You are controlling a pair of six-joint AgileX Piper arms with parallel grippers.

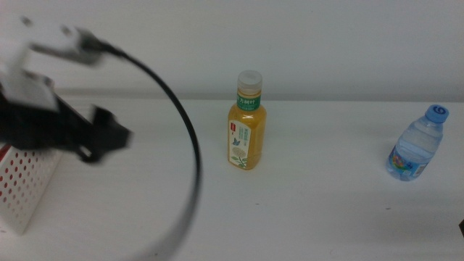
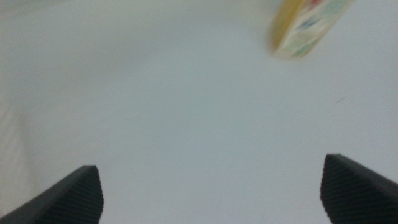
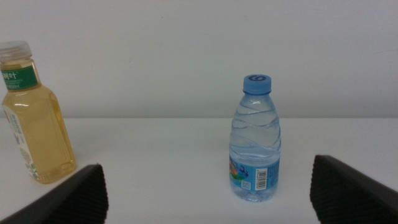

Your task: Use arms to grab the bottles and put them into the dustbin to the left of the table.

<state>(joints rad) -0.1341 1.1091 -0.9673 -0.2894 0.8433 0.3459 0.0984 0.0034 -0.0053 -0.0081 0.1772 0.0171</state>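
The orange juice bottle [image 1: 246, 123] with a green label and white cap stands upright mid-table; its base also shows in the left wrist view [image 2: 305, 28] and it shows in the right wrist view [image 3: 34, 118]. The clear blue-capped water bottle [image 1: 417, 145] stands upright at the right, in front of my right gripper [image 3: 206, 163], which is open and empty. My left gripper [image 1: 114, 138] is blurred over the table's left side, next to the white perforated dustbin [image 1: 25, 188]; it is open and empty [image 2: 210, 163]. The red can is out of view.
A thick black cable [image 1: 190, 152] arcs from the left arm down to the front edge of the white table [image 1: 326, 210]. A pale wall stands behind the table. A dark bit of the right arm [image 1: 460, 226] shows at the right edge.
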